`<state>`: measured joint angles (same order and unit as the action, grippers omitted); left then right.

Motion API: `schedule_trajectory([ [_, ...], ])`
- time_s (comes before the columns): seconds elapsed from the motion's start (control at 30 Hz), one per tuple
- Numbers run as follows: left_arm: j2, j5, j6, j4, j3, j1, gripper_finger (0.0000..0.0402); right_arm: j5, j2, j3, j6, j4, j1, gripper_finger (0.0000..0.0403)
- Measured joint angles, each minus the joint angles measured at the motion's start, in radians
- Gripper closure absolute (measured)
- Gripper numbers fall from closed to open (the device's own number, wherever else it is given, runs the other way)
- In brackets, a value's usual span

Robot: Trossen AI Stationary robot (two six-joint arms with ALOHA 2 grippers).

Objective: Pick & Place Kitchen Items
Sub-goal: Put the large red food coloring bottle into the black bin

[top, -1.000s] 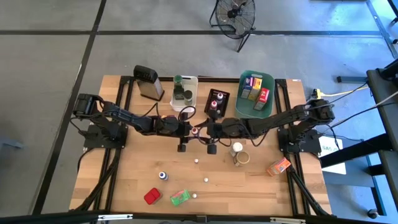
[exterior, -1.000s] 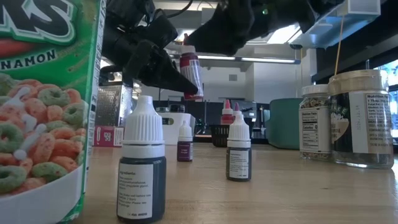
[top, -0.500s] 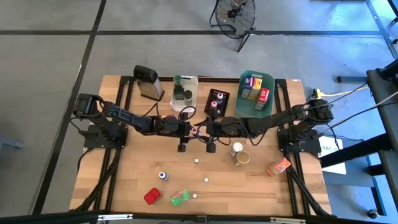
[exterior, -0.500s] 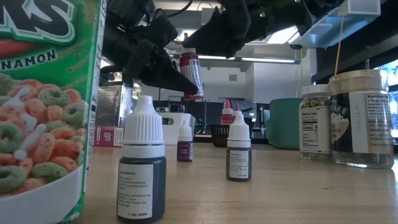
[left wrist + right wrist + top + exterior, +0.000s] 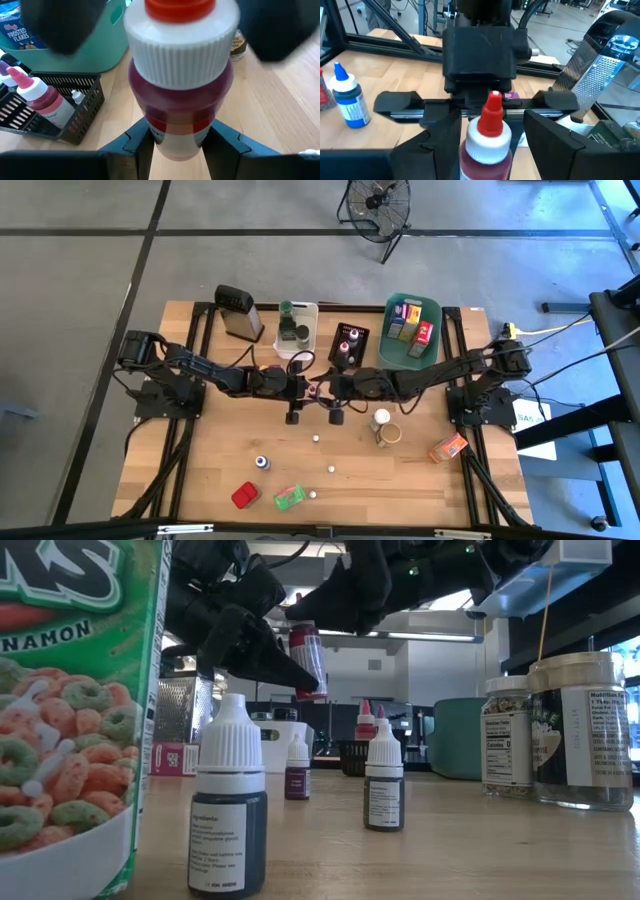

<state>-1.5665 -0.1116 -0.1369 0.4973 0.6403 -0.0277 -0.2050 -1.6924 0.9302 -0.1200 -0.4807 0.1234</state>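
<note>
- Here, the red-capped bottle (image 5: 180,85), filled with dark red liquid, hangs in the air above the middle of the table (image 5: 400,480), between my two arms.
- My left gripper (image 5: 177,142) clamps the bottle's lower body, fingers partly closed and pressed against both sides.
- My right gripper (image 5: 487,135) faces it from the other side, its fingers standing apart on either side of the bottle's neck; I cannot see them touching it.
- I judge this a handover in mid-air: the right side should close on the bottle before the left lets go.
- After that, I expect the bottle belongs in the black basket (image 5: 350,340), where similar bottles stand, just behind the grippers.
- Near the basket sit a white bin (image 5: 310,310) and a teal bin (image 5: 437,310) by the table's far edge.
- Below the grippers the wood is mostly bare; small dropper bottles (image 5: 230,805) and two jars (image 5: 385,427) stand nearer the front.
</note>
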Motion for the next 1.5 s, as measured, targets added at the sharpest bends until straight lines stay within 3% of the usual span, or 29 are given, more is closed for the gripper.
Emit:
schedule_trajectory([
  [0.33,0.0,0.0,0.0,-0.001,0.0,0.0,0.0265,0.0,-0.017,0.0,-0.023,-0.022,0.0,0.0193],
  [0.73,0.0,-0.002,-0.003,-0.002,-0.002,0.0,0.0265,0.001,-0.017,0.0,-0.023,-0.014,0.0,0.0285],
  [1.2,-0.001,-0.001,0.002,-0.005,-0.002,0.0,0.0262,0.002,-0.017,0.001,-0.023,0.002,0.001,0.0285],
  [1.5,0.0,0.005,0.051,0.006,-0.002,0.001,0.0215,0.003,-0.019,0.0,-0.026,0.042,0.001,0.0285],
])
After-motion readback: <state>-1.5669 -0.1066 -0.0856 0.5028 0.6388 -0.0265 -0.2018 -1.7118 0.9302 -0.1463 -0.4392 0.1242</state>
